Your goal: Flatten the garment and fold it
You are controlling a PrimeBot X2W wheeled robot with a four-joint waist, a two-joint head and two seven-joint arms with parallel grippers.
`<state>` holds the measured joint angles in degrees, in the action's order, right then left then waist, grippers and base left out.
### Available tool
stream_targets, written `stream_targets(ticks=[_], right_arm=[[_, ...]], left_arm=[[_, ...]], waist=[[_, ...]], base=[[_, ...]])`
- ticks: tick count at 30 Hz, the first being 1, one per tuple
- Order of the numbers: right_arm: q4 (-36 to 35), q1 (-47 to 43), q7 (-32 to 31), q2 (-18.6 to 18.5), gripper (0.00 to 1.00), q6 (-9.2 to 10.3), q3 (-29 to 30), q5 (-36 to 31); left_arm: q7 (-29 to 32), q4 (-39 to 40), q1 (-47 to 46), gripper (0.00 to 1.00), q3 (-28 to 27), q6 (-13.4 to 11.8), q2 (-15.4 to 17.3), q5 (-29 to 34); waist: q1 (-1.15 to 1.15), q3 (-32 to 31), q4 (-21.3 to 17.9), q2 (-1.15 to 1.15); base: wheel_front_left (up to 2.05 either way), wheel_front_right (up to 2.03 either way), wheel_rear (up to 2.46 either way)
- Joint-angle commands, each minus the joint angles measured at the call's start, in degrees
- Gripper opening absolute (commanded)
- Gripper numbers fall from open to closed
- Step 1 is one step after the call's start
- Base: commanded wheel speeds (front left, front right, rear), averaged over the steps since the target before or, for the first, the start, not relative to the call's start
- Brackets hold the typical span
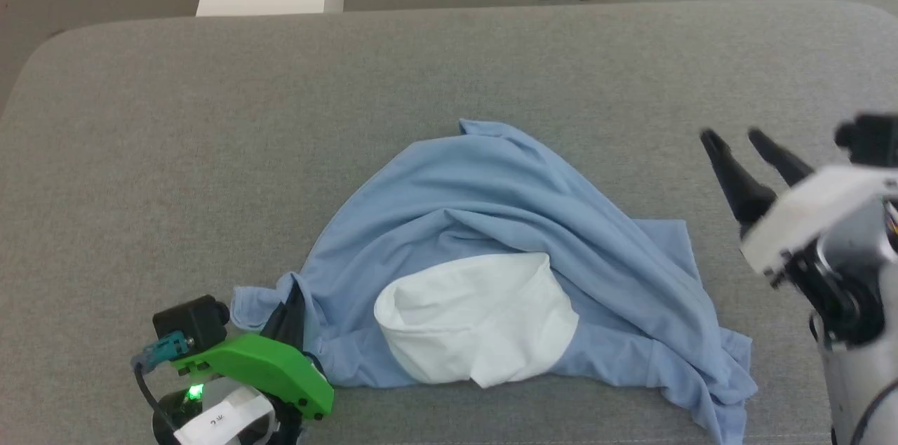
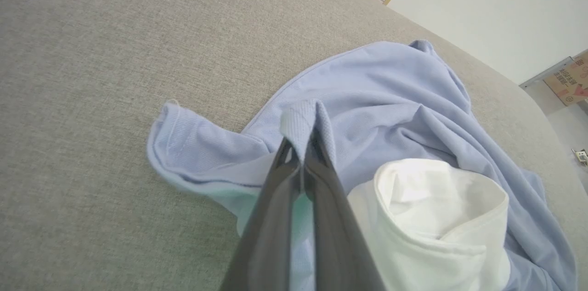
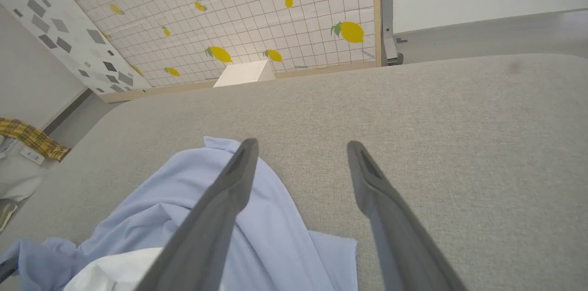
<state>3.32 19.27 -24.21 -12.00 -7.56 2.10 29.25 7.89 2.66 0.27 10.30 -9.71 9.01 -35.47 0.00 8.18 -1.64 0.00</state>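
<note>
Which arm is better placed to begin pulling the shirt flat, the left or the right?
Likely the left: the left hand is shut on a fold of the garment and can pull at once. The right hand stands open beside it, holding nothing.

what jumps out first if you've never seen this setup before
The crumpled light blue garment lies heaped in the middle of the grey padded table, with a big white section bulging on its near side. At its near-left corner the left gripper is shut on a pinch of the cloth. The right gripper hangs open off to the garment's right, holding nothing.
</note>
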Motion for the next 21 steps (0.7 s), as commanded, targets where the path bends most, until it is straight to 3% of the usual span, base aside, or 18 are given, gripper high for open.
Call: stream_targets(ticks=[1,13,21], right_arm=[[1.2,3.3,-0.4,-0.3,1.0,0.08,-1.6,-0.6],[17.1,27.2,-9.6,-4.5,1.0,0.08,-21.3,-6.5],[26.0,36.5,-17.4,-5.9,1.0,0.08,-33.3,-6.8]], left_arm=[[-0.4,0.6,-0.1,0.0,0.2,-0.3,0.1,-0.2],[-0.5,3.2,-6.3,0.0,3.6,1.5,-1.5,0.5],[-2.1,4.0,-8.0,0.0,4.9,2.2,-2.8,0.3]], waist=[[0.0,1.8,1.3,0.0],[0.0,13.6,11.4,0.0],[0.0,18.7,15.4,0.0]], base=[[0.0,0.0,0.0],[0.0,0.0,0.0],[0.0,0.0,0.0]])
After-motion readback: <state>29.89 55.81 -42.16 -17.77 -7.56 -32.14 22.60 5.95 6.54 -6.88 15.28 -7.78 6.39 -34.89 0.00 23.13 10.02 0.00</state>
